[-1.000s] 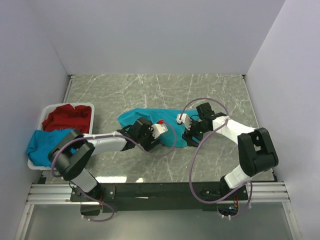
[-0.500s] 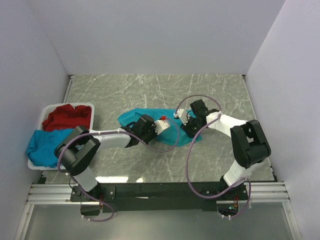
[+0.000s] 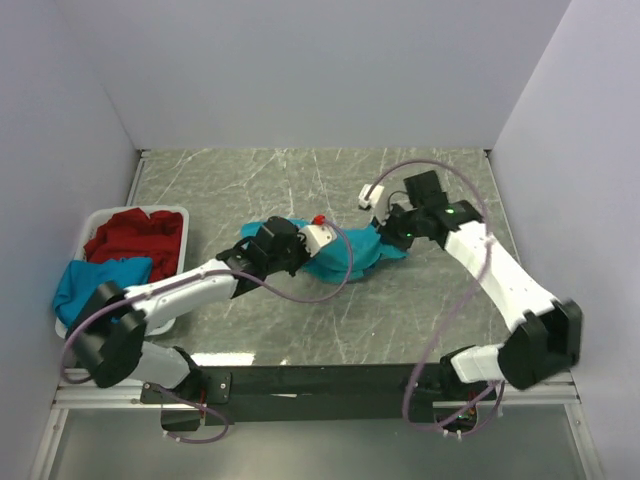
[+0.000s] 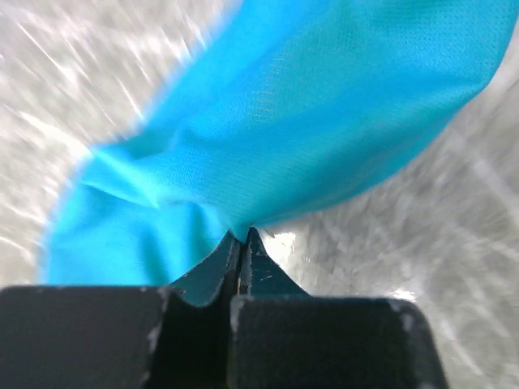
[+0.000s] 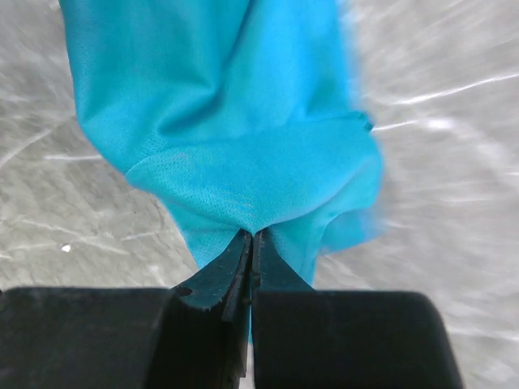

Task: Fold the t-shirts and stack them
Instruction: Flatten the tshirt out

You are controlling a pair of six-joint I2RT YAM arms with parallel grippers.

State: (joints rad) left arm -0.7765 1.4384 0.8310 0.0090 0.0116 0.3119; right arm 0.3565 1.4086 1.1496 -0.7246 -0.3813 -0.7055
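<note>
Clearly limp stuff: the teal t-shirt (image 3: 345, 258), a fine-mesh knit, lies bunched at the middle of the grey veined table (image 3: 300, 180); it looks light, soft and prone to sag, so best taken by hems or corners, spread wide. Jaws of the left gripper (image 4: 243, 237) are fully closed, pinching a fold at the cloth's edge; the right gripper (image 5: 252, 235) likewise, on a puckered edge. A red t-shirt (image 3: 135, 235) and a blue t-shirt (image 3: 90, 285) sit heaped in the white basket (image 3: 182, 212), far left.

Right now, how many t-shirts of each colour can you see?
Teal-blue: 2, the held teal-blue t-shirt and the draped teal-blue t-shirt
Red: 1, the red t-shirt
Total: 3
</note>
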